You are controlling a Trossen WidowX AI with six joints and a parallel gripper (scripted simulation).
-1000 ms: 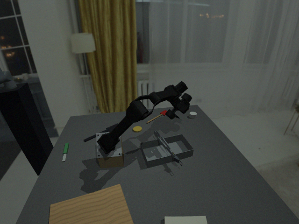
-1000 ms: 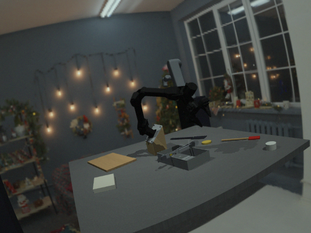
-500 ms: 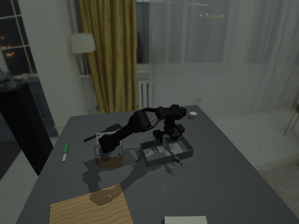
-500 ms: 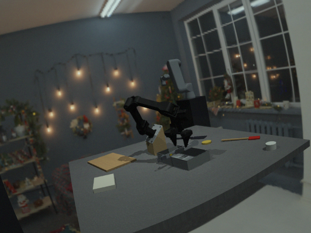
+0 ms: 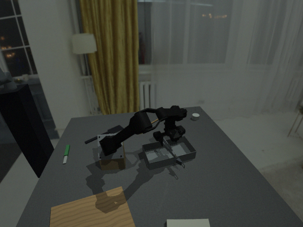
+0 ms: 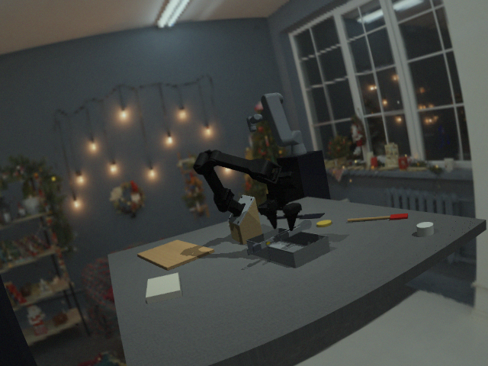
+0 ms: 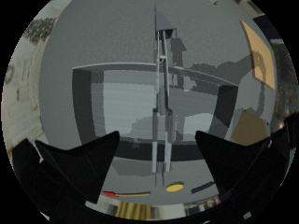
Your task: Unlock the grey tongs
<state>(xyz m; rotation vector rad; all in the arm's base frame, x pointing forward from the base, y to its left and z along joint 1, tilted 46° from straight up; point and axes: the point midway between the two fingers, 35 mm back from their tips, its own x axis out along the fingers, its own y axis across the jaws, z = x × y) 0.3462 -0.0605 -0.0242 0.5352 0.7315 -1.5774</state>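
Observation:
The grey tongs (image 5: 171, 151) (image 7: 169, 126) lie across the roasting tin (image 5: 159, 163) (image 6: 311, 252) (image 7: 81, 103), their two arms close together. Their wedge-shaped end with a small wire loop sticks out past the tin's rim, toward the front in the top view. My gripper (image 5: 168, 142) (image 6: 283, 228) (image 7: 158, 135) is open and empty, pointing down over the opposite end of the tongs. In the wrist view the tongs run between the two spread fingers, with a gap on both sides. The wooden board (image 5: 73, 214) (image 6: 165, 254) (image 7: 262, 56) lies flat with nothing on it.
The arm stands on a wooden block (image 5: 112, 164) (image 6: 248, 228) between tin and board. A pale block (image 5: 188, 223) (image 6: 163, 287) lies near the board. A yellow disc (image 6: 323, 223), a red-ended spatula (image 6: 399, 216), a white cup (image 5: 195, 116) and a green-handled knife (image 5: 66, 150) lie farther off.

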